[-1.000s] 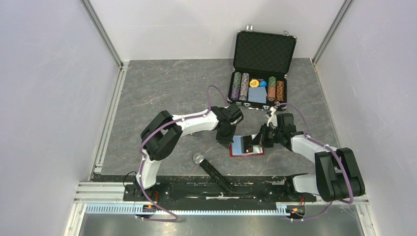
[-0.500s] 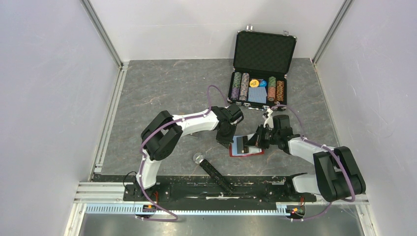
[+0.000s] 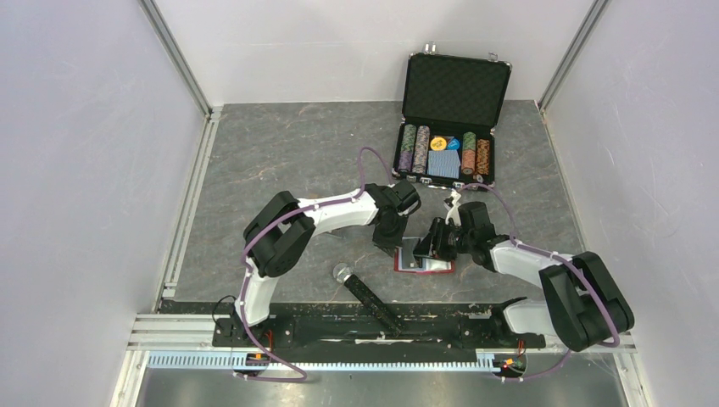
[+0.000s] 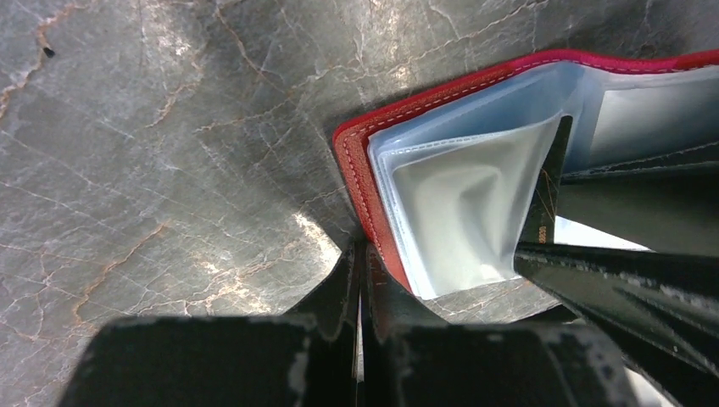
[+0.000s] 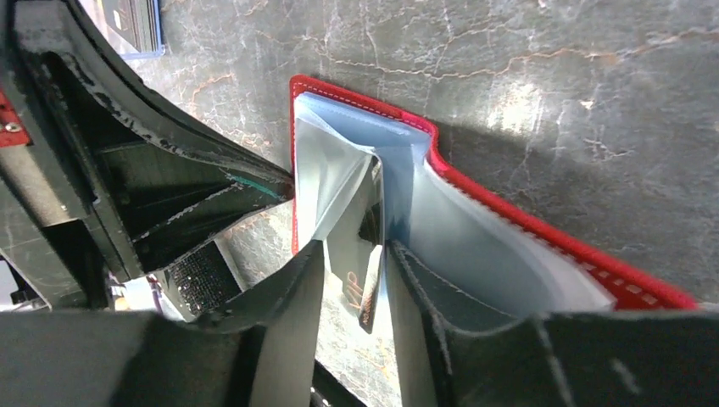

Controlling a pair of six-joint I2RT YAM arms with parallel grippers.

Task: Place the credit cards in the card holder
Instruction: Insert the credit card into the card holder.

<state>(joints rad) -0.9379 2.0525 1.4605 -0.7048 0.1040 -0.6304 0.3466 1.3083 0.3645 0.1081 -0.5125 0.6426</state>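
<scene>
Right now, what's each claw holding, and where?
Left claw shut at the card holder's red edge, grip unclear. Right claw open around a card's outer end, not clamped.

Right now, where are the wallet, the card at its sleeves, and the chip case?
wallet (image 4: 354, 157), left wrist view, red corner of its cover.
card (image 5: 366, 292), right wrist view, its dark lower end.
chip case (image 3: 458, 89), top view, inside of the open lid.

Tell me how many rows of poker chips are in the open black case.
4. Two rows lie side by side left of the blue card deck, two more right of it. Others may be hidden underneath.
</scene>
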